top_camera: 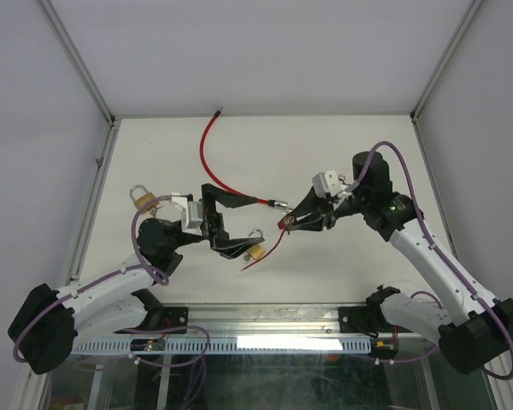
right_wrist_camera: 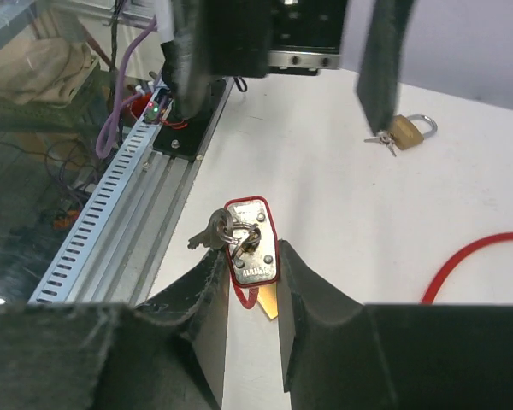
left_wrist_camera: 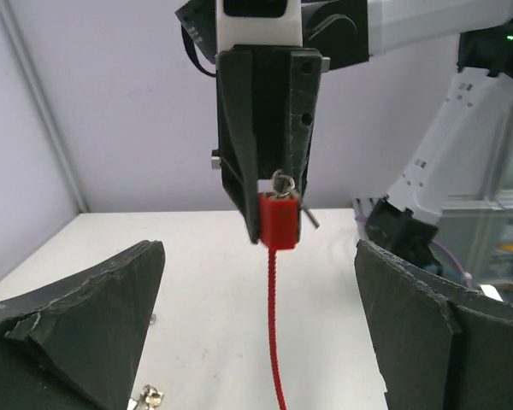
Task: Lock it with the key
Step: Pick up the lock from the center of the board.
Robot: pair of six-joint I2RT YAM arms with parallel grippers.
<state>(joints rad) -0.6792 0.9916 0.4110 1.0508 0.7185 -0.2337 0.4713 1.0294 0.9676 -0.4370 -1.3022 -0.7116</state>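
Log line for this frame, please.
left fingers open, empty | right fingers shut on red cable lock | key hanging at its face

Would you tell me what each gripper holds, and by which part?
Right gripper clamps the red cable lock by its head's sides; the open left gripper holds nothing.

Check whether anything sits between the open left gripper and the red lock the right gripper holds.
Nothing visible does. The left gripper faces the red lock across open air; only the right gripper touches it, clamped on its body.
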